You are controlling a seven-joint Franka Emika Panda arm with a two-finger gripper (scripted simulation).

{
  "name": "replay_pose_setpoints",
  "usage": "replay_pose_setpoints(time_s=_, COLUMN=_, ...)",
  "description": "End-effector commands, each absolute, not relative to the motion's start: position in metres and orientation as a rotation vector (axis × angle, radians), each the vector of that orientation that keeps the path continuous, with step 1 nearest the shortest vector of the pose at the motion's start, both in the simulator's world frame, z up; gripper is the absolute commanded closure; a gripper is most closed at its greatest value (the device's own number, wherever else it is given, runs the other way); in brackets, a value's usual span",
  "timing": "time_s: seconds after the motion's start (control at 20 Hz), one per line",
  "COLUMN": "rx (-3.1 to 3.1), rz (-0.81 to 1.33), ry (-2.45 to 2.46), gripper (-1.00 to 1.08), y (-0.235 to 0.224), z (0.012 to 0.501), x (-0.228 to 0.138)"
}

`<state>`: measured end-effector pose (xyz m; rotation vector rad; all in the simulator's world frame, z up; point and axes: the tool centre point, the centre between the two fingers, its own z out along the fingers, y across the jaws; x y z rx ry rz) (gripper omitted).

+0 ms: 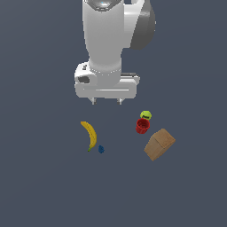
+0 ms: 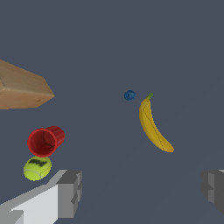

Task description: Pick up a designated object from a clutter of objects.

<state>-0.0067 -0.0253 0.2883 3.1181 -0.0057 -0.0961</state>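
Observation:
The designated object is a tiny dark-blue blocky piece (image 1: 101, 149) (image 2: 129, 95) lying on the grey floor just beside one tip of the yellow banana (image 1: 90, 135) (image 2: 153, 126). My gripper (image 1: 106, 101) (image 2: 142, 190) hangs high above the clutter, behind the banana in the exterior view, open with nothing between its fingers (image 2: 70, 192). The blue piece lies well apart from the gripper, on the far side of the banana from it.
On the exterior view's right lie a red cup (image 1: 142, 126) (image 2: 45, 141) standing upright, a yellow-green ball (image 1: 146, 115) (image 2: 37, 168) touching it, and a brown box (image 1: 159, 144) (image 2: 22, 85).

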Motion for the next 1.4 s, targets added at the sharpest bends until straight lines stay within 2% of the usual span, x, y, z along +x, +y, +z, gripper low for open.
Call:
replay_pose_setpoints(time_s=0.0, rx=3.118, rz=-0.097, ry=-0.005, gripper=-0.92, y=-0.025, z=0.286, x=-0.005)
replay_pose_setpoints(time_s=0.5, rx=3.126, rz=-0.076, ry=-0.018, gripper=-0.92, y=-0.033, z=0.249, x=0.018)
replay_pose_setpoints(time_s=1.0, rx=3.137, rz=-0.033, ry=-0.050, gripper=-0.92, y=-0.050, z=0.164, x=0.056)
replay_pose_setpoints(time_s=1.35, rx=3.140, rz=-0.011, ry=-0.069, gripper=-0.92, y=-0.060, z=0.115, x=0.069)
